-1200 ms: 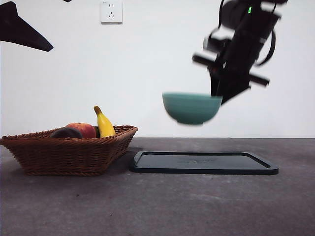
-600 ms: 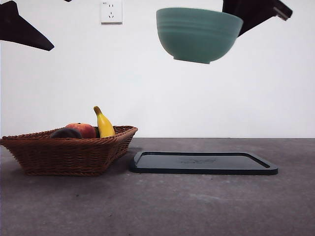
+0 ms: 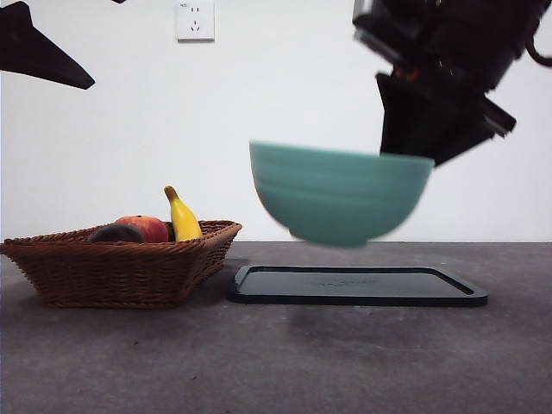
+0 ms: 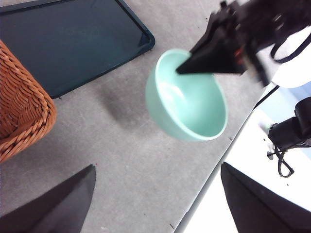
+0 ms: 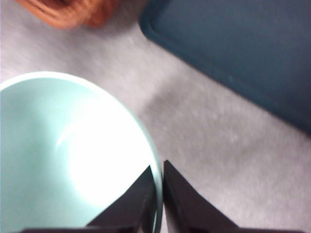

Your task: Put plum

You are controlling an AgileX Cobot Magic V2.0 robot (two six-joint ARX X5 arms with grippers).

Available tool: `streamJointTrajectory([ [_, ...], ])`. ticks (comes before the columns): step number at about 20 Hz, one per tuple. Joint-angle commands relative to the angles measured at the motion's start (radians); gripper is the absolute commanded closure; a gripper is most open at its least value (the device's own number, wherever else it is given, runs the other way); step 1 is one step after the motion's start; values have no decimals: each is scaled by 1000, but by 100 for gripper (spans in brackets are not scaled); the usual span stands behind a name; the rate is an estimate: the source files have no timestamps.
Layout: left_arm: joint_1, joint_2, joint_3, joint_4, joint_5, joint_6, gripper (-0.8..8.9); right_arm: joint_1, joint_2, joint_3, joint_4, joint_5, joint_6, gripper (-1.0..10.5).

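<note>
Right now the right end effector (image 5: pixel 159 194) is clamped on the rim of a teal bowl (image 3: pixel 338 194), carried in the air above the desk (image 3: pixel 276 362) near the black tray (image 3: pixel 357 285). Left end effector (image 4: pixel 155 204) hangs spread and idle. The plum (image 3: pixel 116 233) sits in the wicker basket (image 3: pixel 116 272) beside the red-orange fruit (image 3: pixel 147 228) and banana (image 3: pixel 182 217). Step looks like bowl placement; next calls for setting it flat, likely in front of the tray.

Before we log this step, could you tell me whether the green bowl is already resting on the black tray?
No, in the front view the green bowl hangs in the air above the desk in front of the black tray, held at its rim by the right gripper.
</note>
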Motion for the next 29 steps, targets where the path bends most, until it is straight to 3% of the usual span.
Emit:
streamJointTrajectory([
  [1, -3, 7, 15, 6, 4, 13, 409, 15, 38, -28, 42, 4, 19, 940],
  [18, -3, 7, 15, 7, 4, 13, 409, 29, 179, -80, 118, 52, 21, 937],
  [22, -3, 7, 15, 7, 4, 13, 409, 29, 179, -80, 118, 52, 32, 802],
  [26, -3, 7, 15, 7, 4, 12, 409, 29, 177, -77, 117, 56, 50, 776],
  [29, -3, 7, 15, 7, 4, 13, 409, 26, 140, -46, 100, 120, 50, 698],
])
